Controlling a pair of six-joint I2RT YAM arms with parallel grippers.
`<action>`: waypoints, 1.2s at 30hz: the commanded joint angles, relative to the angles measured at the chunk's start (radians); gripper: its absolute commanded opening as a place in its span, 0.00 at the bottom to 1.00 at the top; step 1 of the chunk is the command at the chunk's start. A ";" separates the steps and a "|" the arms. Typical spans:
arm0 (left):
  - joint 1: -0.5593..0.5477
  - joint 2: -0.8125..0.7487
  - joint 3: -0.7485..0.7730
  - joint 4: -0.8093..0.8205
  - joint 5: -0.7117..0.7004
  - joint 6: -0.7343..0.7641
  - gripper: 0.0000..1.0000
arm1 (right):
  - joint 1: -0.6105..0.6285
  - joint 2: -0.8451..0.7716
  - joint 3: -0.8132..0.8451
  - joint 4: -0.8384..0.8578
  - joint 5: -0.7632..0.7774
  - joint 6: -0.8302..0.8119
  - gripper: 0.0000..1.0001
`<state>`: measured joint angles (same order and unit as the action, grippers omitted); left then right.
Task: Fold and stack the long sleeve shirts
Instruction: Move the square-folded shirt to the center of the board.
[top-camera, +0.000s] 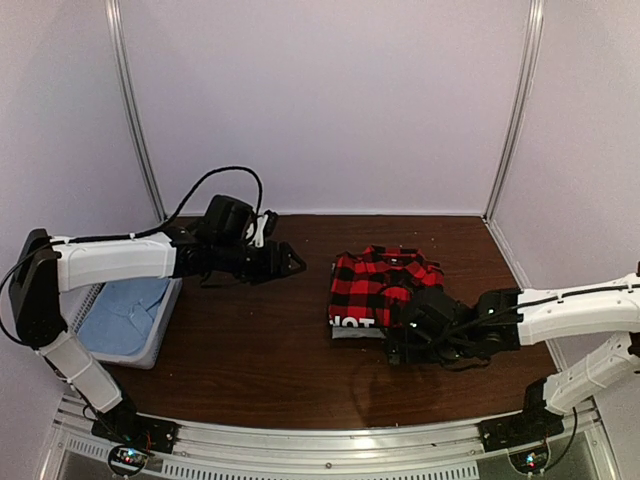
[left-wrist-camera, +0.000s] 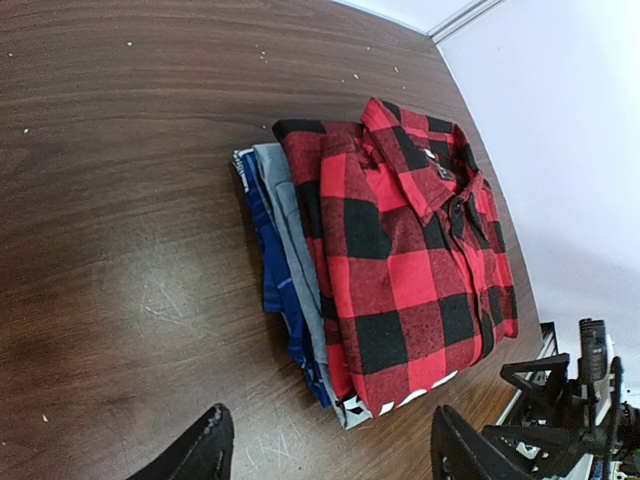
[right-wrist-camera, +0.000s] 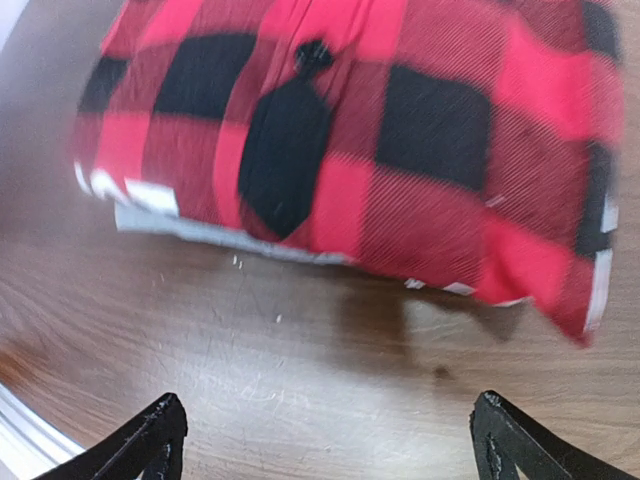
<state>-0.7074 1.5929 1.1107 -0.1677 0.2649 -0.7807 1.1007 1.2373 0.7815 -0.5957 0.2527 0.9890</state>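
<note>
Just ahead of right pincer (right-wrist-camera: 328, 440): flannel (right-wrist-camera: 400, 150)

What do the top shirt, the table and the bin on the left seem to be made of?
Top shirt: woven cloth, probably soft flannel, matte; red-and-black checks with a fine diagonal weave showing up close.
Table: dark wood or wood-look laminate, slight sheen; grain lines and fine scratches.
Bin: likely pale plastic, judging by its thin stiff wall; too small to be sure.

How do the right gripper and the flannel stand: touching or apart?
Apart. The right wrist view shows a strip of bare table between the open right gripper and the flannel.
</note>
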 joint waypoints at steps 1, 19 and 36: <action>0.011 -0.045 -0.025 0.024 -0.005 0.010 0.69 | 0.031 0.104 0.004 0.103 -0.031 0.042 1.00; 0.041 -0.071 -0.048 0.019 -0.004 0.012 0.69 | -0.197 0.313 -0.096 0.383 -0.126 -0.158 1.00; 0.082 -0.099 -0.067 0.011 0.007 0.024 0.69 | -0.442 0.636 0.235 0.444 -0.215 -0.384 1.00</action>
<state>-0.6395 1.5360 1.0615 -0.1768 0.2661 -0.7757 0.7101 1.7767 0.9295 -0.1291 0.1066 0.6659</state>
